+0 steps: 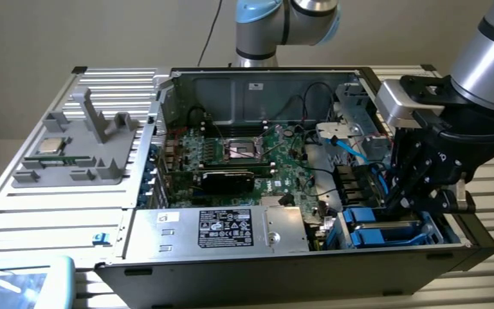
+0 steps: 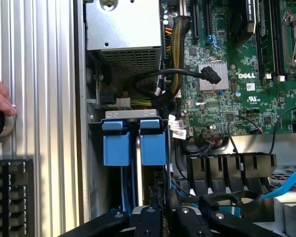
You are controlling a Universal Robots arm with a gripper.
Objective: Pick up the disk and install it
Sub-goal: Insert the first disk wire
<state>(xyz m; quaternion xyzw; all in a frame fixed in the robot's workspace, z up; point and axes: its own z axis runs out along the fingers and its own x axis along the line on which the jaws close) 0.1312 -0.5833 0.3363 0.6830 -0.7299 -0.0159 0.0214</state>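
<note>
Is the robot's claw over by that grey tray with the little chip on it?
No. The gripper is down inside the open computer case, by the blue drive carriers, away from the grey tray.

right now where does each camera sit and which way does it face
Exterior view: off the arm, raised, looking down into the open computer case; the arm reaches in at the exterior view's right, gripper over the blue drive carriers.
Wrist view: on the wrist, looking straight down into the case at the blue drive carriers; the gripper linkage shows, and a person's hand at the edge.
Shared: carriers, motherboard, silver power supply.
</note>
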